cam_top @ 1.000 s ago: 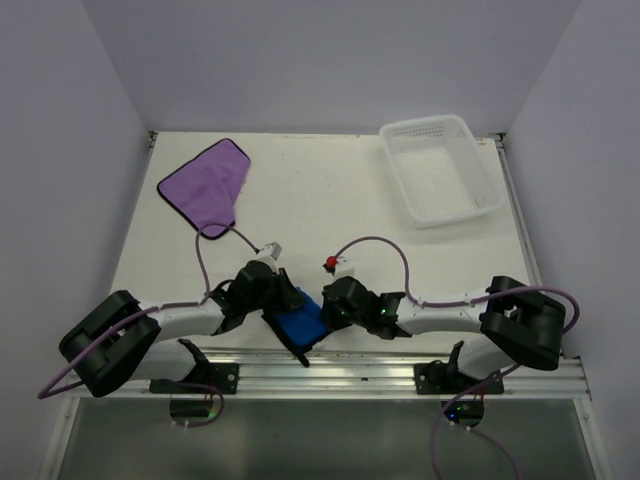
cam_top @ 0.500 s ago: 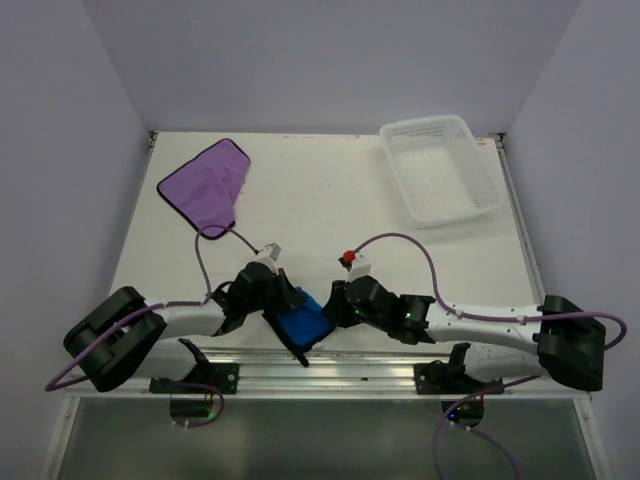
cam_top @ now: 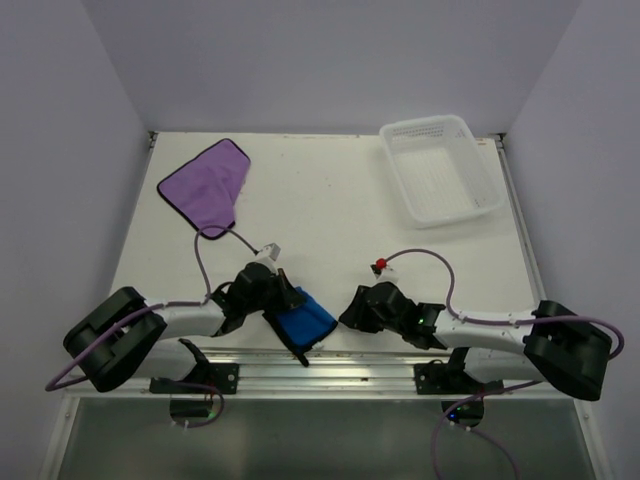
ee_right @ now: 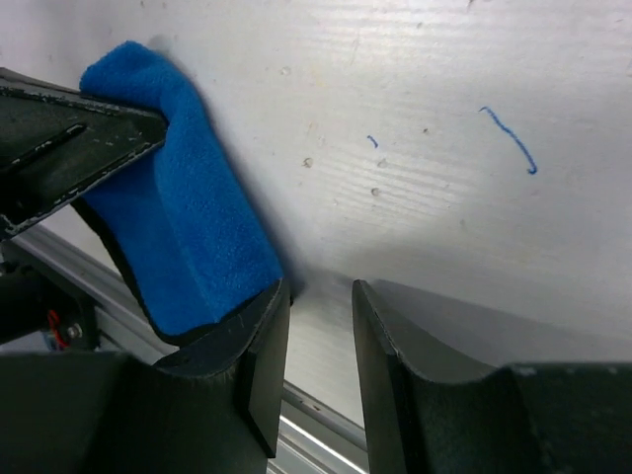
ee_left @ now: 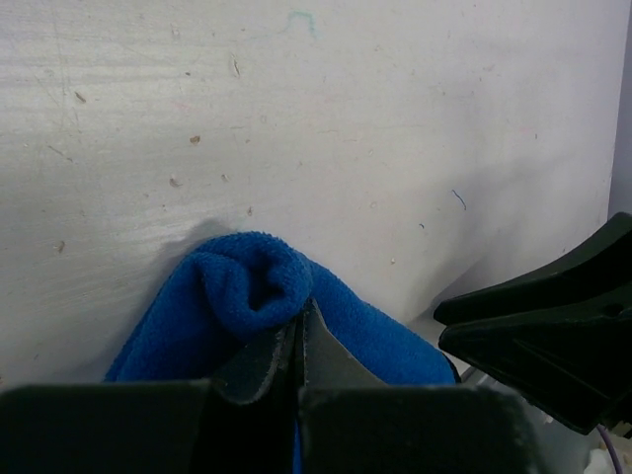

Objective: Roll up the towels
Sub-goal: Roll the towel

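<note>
- At the near edge of the table (cam_top: pixel 330 200), the left gripper (ee_left: pixel 299 318) is clamped tight on a bunched fold of the blue towel (ee_left: pixel 247 286).
- The blue towel lies in a thick lump on the tabletop, partly over the near edge.
- Just to its right, the right gripper (ee_right: pixel 316 301) has its fingers parted with nothing between them; one finger is right beside the towel.
- Far left, the purple towel (cam_top: pixel 205 185) lies spread flat.
- At the far right corner sits the white perforated basket (cam_top: pixel 445 175), its bare floor showing.
</note>
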Robot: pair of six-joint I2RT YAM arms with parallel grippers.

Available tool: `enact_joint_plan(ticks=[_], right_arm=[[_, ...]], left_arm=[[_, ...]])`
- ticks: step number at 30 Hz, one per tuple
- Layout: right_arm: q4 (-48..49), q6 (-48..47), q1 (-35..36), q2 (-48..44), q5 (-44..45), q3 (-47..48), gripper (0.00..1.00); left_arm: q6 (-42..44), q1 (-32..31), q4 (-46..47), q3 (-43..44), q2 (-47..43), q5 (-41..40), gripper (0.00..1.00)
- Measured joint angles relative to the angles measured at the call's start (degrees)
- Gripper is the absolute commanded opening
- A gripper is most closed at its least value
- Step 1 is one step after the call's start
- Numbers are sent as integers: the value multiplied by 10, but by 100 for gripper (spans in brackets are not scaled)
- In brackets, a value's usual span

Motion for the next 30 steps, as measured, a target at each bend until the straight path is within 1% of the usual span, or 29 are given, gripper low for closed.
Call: enact_joint_plan(ticks=[5, 8, 11, 13, 19, 21, 24, 30], right_arm=[[61, 31, -5, 30, -30, -15, 36], [112, 48, -9, 57, -47, -16, 38], [141, 57, -10, 80, -58, -16, 40], [154, 59, -11, 86, -61, -16, 40], [168, 58, -11, 91, -75, -16, 47], [175, 57, -12, 94, -83, -16, 48], [189, 56, -12, 104, -94, -15, 47], [243, 58, -12, 146, -122, -12, 43]], left_arm=[[0, 0, 0, -3, -5, -1, 0], [0, 0, 0, -7, -10, -2, 0], [0, 0, -2, -10, -14, -3, 0], [0, 0, -3, -10, -15, -4, 0], [0, 0, -7, -10, -18, -5, 0], [0, 0, -7, -10, -18, -5, 0], [0, 0, -7, -10, -18, -5, 0], [-1, 0, -7, -13, -22, -7, 0]])
